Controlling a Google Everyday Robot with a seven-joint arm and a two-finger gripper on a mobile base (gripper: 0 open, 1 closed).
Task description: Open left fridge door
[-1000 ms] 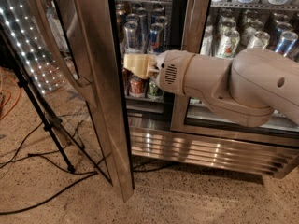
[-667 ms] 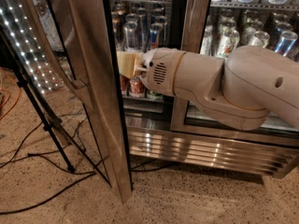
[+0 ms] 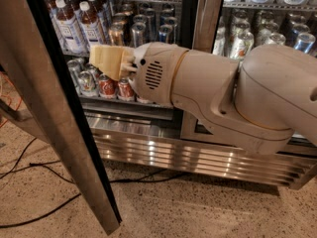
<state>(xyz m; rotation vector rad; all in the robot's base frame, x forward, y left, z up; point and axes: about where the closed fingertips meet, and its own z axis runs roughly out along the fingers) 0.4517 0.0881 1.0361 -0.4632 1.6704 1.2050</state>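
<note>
We see the left fridge door (image 3: 54, 108) standing wide open. Its brushed-steel frame fills the left foreground and slants from the top corner down to the floor, with a black seal along its inner edge.

The gripper (image 3: 110, 61), pale yellow at the tip of the robot's cream arm (image 3: 237, 98), hangs in front of the opened left compartment. It is level with the middle shelf, between the door's edge and the steel centre post (image 3: 208, 14). It is near the door's edge but apart from it, with shelf stock showing in the gap. From this angle we cannot tell whether the gripper is parted or closed, and nothing can be seen held in it.

Behind the gripper, the fridge (image 3: 198, 157) shows brown drinks bottles (image 3: 69, 26) with white caps on an upper shelf. A row of red-labelled cans (image 3: 106, 86) lines the shelf below.

The arm's bulky joints cross in front of the right-hand door (image 3: 257, 14), which sits flush in the cabinet with silver, green and blue cans behind its glass. A louvred steel grille (image 3: 163, 152) runs along the cooler's base and catches the light.

Black cables (image 3: 39, 212) trail over the speckled floor (image 3: 198, 212) beneath the open door.
</note>
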